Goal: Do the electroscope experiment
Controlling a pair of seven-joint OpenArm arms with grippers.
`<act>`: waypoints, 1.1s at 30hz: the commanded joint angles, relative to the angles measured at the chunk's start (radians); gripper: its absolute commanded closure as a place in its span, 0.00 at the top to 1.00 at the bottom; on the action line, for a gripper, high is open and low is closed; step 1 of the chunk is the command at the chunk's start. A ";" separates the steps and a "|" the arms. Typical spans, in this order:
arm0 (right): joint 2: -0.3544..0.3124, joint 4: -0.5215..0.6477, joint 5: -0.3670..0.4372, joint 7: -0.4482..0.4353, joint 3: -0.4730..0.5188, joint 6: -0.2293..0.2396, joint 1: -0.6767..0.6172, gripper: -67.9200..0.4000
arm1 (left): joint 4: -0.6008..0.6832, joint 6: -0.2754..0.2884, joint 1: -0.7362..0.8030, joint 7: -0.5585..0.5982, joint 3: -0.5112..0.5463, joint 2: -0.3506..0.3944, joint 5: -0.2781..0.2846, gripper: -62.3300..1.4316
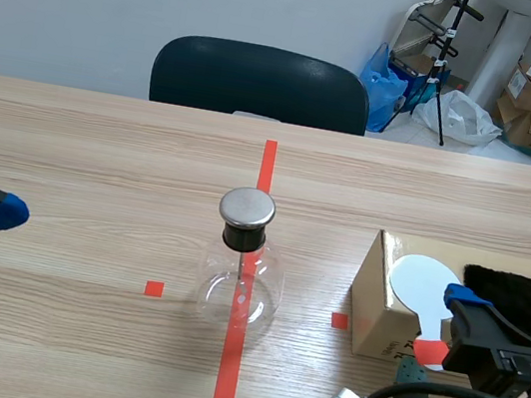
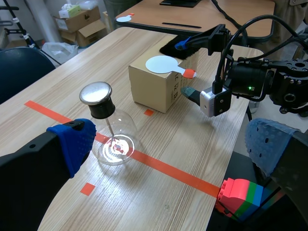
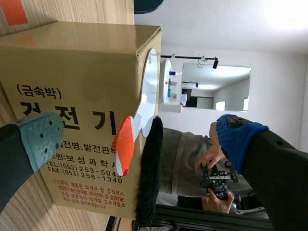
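Cardboard box (image 3: 72,96), side panel as seen from the right wrist view, carries black Korean print. "(금속박)" stands above the large characters "검 전 기". Below these runs a smaller line ending in "보 성 과 학", followed by lines headed "TEL:" and "FAX:". The red fine print at the panel's foot is too small to read. From the left wrist view the box's print is illegible.

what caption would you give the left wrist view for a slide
Open left hand facing the glass electroscope flask, with the cardboard box and white disc beyond it.
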State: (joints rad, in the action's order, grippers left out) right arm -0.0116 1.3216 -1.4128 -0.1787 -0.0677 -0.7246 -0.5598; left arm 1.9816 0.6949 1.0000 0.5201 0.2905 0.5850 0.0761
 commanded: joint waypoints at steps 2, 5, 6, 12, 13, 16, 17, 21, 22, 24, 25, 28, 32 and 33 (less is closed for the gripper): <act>-0.013 0.010 0.003 0.004 0.000 -0.058 0.009 1.00 | 0.006 0.001 0.000 0.013 -0.003 -0.002 0.010 1.00; -0.013 0.010 0.003 0.004 0.001 -0.058 0.009 1.00 | 0.006 0.001 0.000 0.013 -0.003 -0.002 0.010 1.00; -0.013 0.010 0.003 0.004 0.001 -0.058 0.009 1.00 | 0.006 0.001 0.000 0.013 -0.003 -0.002 0.010 1.00; -0.013 0.010 0.003 0.009 0.001 -0.058 0.009 1.00 | 0.006 0.001 0.000 0.013 -0.003 -0.002 0.011 1.00; -0.013 0.010 0.003 0.009 0.001 -0.058 0.009 1.00 | 0.006 0.001 0.000 0.013 -0.003 -0.002 0.011 1.00; -0.013 0.010 0.003 0.009 0.001 -0.058 0.009 1.00 | 0.006 0.001 0.000 0.013 -0.003 -0.002 0.011 1.00; -0.013 0.010 0.003 0.009 0.001 -0.058 0.009 1.00 | 0.006 0.001 0.000 0.013 -0.003 -0.002 0.011 1.00; -0.013 0.010 0.003 0.009 0.001 -0.058 0.009 1.00 | 0.006 0.001 0.000 0.013 -0.003 -0.002 0.011 1.00; -0.013 0.010 0.003 0.009 0.001 -0.058 0.009 1.00 | 0.006 0.001 0.000 0.013 -0.003 -0.002 0.011 1.00; -0.013 0.010 0.003 0.009 0.001 -0.058 0.009 1.00 | 0.006 0.001 0.000 0.009 -0.003 -0.002 0.011 1.00; -0.013 0.010 0.003 0.009 0.001 -0.058 0.009 1.00 | 0.006 0.001 0.000 0.009 -0.003 -0.002 0.010 1.00; -0.013 0.010 0.003 0.016 0.001 -0.058 0.009 1.00 | 0.006 0.001 0.000 0.009 -0.003 -0.002 0.010 1.00; -0.013 0.010 0.003 0.016 0.001 -0.058 0.009 1.00 | 0.006 0.001 0.000 0.009 -0.003 -0.002 0.010 1.00; -0.013 0.010 0.003 0.016 0.001 -0.058 0.009 1.00 | 0.006 0.001 0.000 0.009 -0.003 -0.002 0.010 1.00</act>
State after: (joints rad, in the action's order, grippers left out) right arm -0.0116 1.3216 -1.4132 -0.1631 -0.0677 -0.7246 -0.5598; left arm 1.9816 0.6949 1.0000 0.5198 0.2905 0.5850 0.0761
